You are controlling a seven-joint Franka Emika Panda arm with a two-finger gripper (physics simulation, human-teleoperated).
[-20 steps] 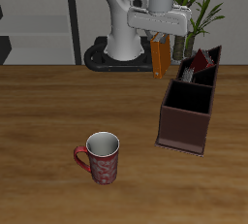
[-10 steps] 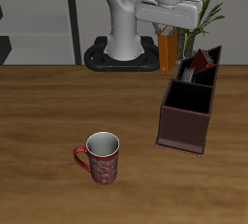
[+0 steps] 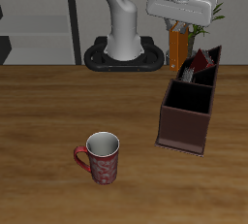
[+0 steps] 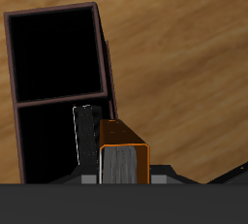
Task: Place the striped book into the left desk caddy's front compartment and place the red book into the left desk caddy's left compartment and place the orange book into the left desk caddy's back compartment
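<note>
Wooden worktop, orange book (image 3: 177, 47) aloft near the left desk caddy (image 3: 188, 112).
Jaws clamp it upright; better centre it over the caddy's rearmost slot before descending.

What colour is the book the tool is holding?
Orange, with pale page edges, clearest in the wrist view.

The table (image 3: 58, 112) is showing warm, smooth wood grain; the left desk caddy (image 3: 186, 123) is looking matt maroon, the mug (image 3: 100, 158) glossy.
</note>
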